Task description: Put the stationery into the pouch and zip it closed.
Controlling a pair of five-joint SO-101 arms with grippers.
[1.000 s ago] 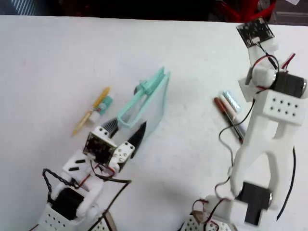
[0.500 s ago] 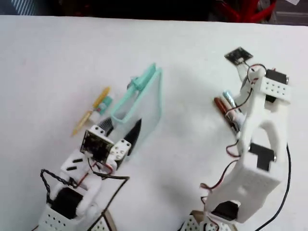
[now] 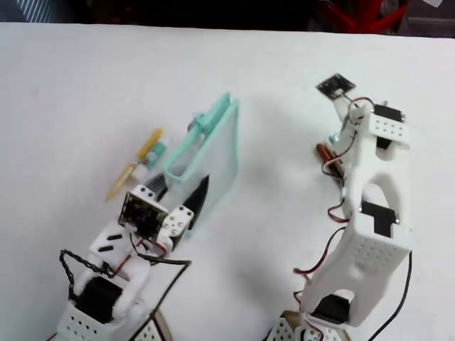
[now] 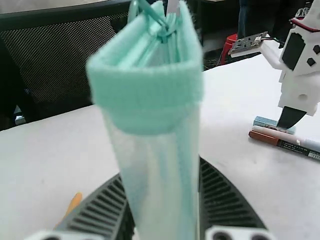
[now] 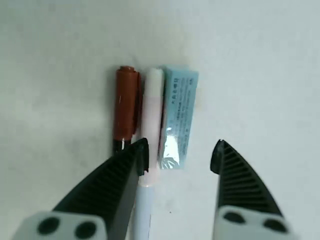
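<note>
A mint-green pouch [image 3: 210,145] with clear sides stands on edge left of the table's middle, and my left gripper [image 3: 183,192] is shut on its near end. In the left wrist view the pouch [image 4: 155,125] rises between the fingers [image 4: 225,205], zipper edge on top. My right gripper [image 5: 180,150] hangs open just above a brown marker [image 5: 125,107], a pink-white pen [image 5: 150,115] and a light blue eraser [image 5: 177,117] lying side by side. From above, the right arm covers most of them, leaving the brown marker's [image 3: 323,151] end showing.
A yellow pen [image 3: 128,174] and a small teal-and-white item [image 3: 152,153] lie just left of the pouch. The table's back edge [image 3: 213,27] meets a dark background. Bare white table lies between the two arms.
The right arm has swung down and leftwards over the markers and eraser. The pouch shifted a little to the left in the left gripper, then held still.
</note>
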